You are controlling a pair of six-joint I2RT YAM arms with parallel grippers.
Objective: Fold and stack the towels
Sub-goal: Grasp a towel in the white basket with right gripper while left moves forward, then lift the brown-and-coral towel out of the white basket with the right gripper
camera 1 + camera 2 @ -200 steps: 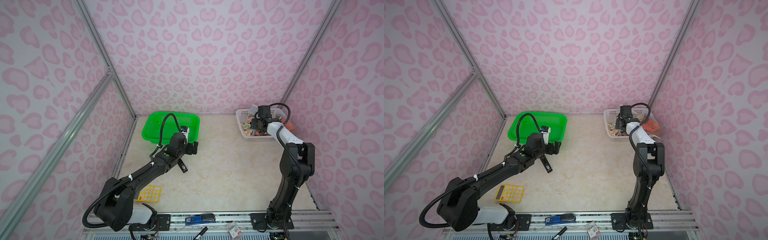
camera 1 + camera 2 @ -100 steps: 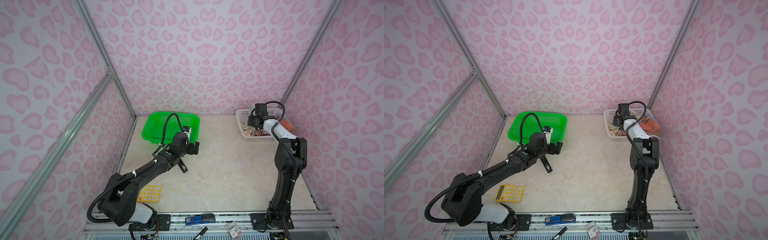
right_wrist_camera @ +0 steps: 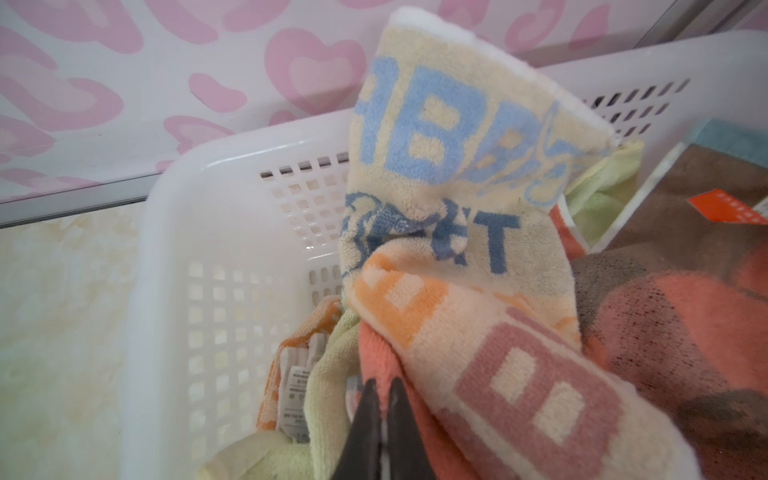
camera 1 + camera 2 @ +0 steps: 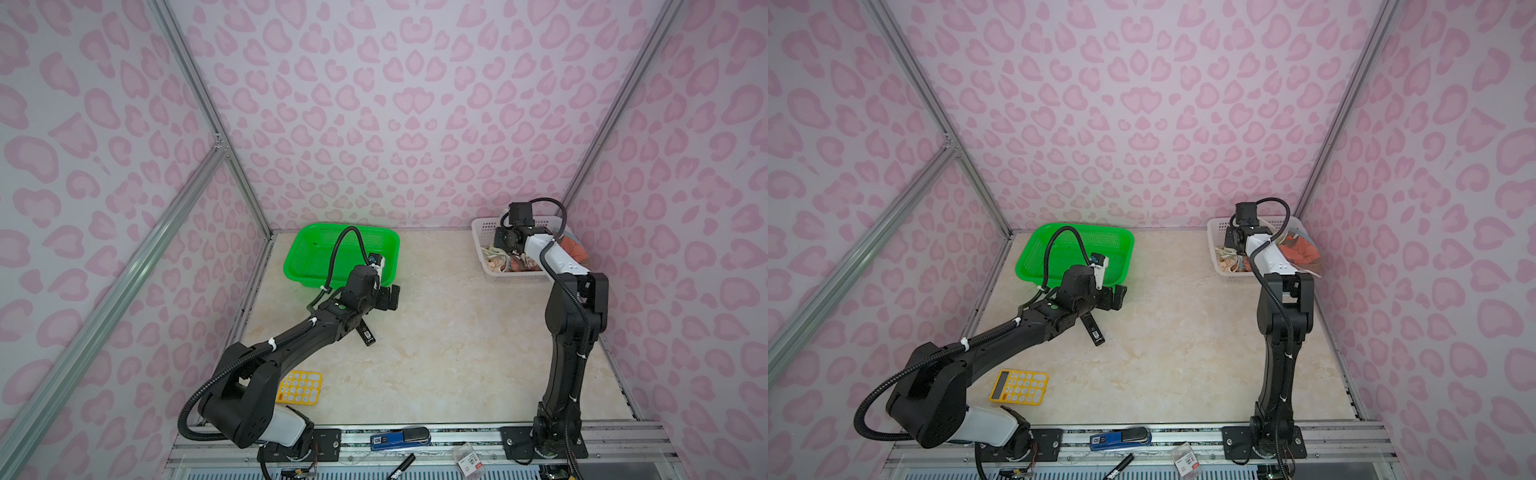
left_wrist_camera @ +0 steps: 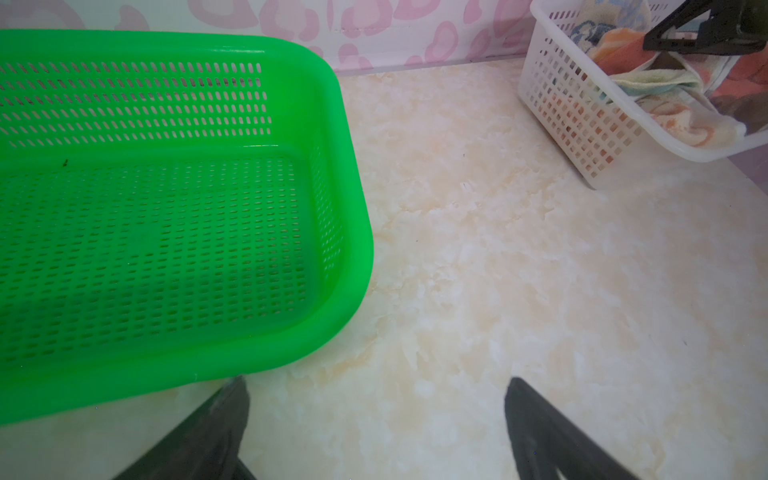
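Above marble tabletop (image 4: 436, 332), right gripper (image 3: 383, 411) points into towels (image 3: 478, 332), jaws together; left gripper (image 5: 376, 384) spread.

Left gripper (image 5: 376, 386) jaws wide apart; right gripper (image 3: 383, 384) jaws pressed together

We found ourselves looking at a robot lab cell, not a home. Pink heart-print walls (image 4: 395, 104) hung on bare aluminium posts (image 4: 201, 95) and boxed in a marble-look worktop (image 4: 449, 345). A black left arm (image 4: 299, 338) and right arm (image 4: 567, 328) were bolted to a metal rail (image 4: 623, 436) along its front edge.
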